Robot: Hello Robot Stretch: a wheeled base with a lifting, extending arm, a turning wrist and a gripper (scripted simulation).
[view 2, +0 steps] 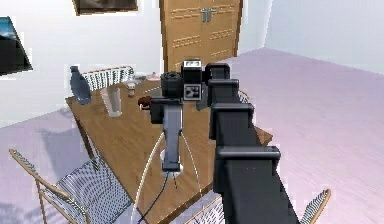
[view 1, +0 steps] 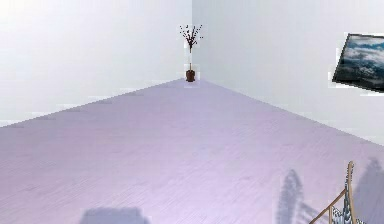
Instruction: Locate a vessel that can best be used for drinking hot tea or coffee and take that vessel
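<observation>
Everything you care about sits on the long brown wooden table (view 2: 120,135), so I'll place stuff off that.

At the table's far left corner stands a tall blue-grey bottle (view 2: 77,85). Not a hot-drink thing, skip it. Just right of it on the table's far end is a pale see-through tumbler (view 2: 113,100). You could drink from it, but it wouldn't be my pick for hot tea. Next along is a small dark reddish-brown blob (view 2: 146,102), low and squat. That's my guess for the mug-type vessel you want, though it's too small to swear to and I can't make out a handle.

Right beside that, over the table's far end, is the gripper (view 2: 163,100). You can't tell how its fingers are set. With things standing on the table around it, you can't tell whether it's got anything, or whether it's touching the blob.

If it is a ceramic mug, expect it to be stiff, heavy-ish for its size and glazed, so kinda slippery. It'd chip if it tipped off the table. I'd take it across the body below the rim and lift straight up, clear of the tumbler.

Furthest right, the dark square arm bar (view 2: 240,150) runs over the table's right side.
</observation>
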